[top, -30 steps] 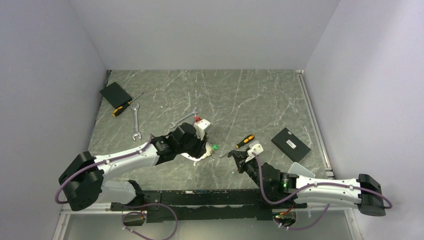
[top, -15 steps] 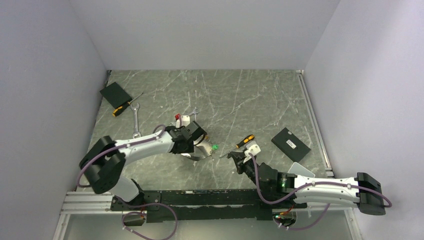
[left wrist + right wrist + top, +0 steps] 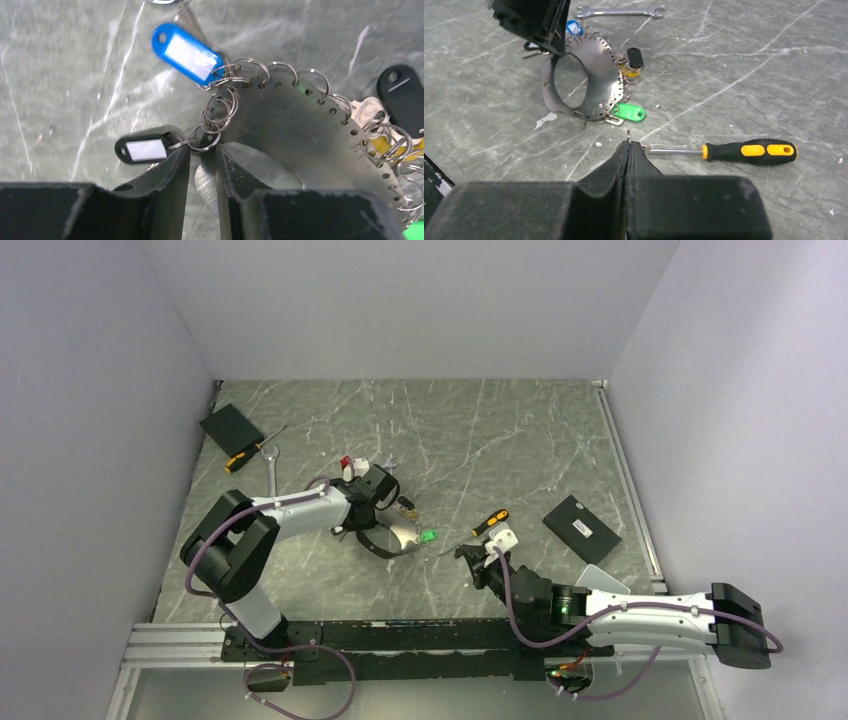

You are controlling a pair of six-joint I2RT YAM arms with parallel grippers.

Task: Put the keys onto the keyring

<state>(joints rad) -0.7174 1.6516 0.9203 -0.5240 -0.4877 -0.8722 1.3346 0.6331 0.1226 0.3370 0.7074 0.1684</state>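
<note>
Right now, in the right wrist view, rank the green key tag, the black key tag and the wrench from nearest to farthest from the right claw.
1. Green key tag: just ahead of the right claw, at the keyring's near edge.
2. Black key tag: beyond it, at the keyring's right side.
3. Wrench: farthest, along the top edge.

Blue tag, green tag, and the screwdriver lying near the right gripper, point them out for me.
blue tag (image 3: 186, 51): left wrist view, on its white label.
green tag (image 3: 628, 112): right wrist view, middle of its body.
screwdriver (image 3: 751, 150): right wrist view, on the orange part of its handle.
</note>
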